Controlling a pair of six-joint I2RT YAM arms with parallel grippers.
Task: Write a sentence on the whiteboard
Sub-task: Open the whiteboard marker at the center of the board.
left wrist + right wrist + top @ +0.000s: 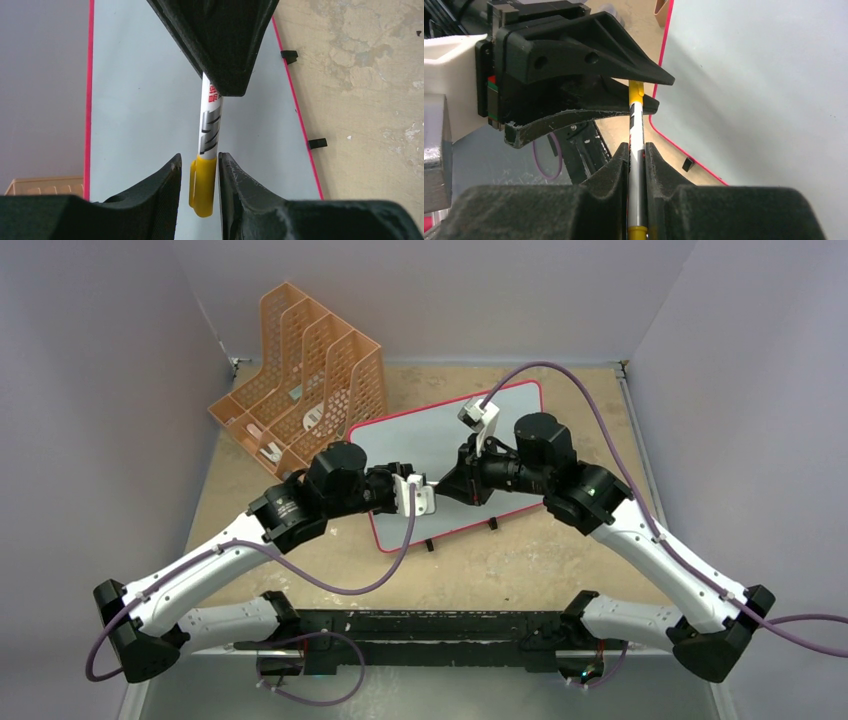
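The left jaws are open around the yellow plastic cap (202,187) of a white-barrelled marker pen (211,120), and the right jaws clamp its barrel, above the red-framed white rectangular whiteboard (425,435). A crooked pull could jam the cap or twist the pen loose.

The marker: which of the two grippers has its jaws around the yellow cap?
The left gripper: its jaws are open around the yellow cap, while the right gripper clamps the white barrel of the marker.
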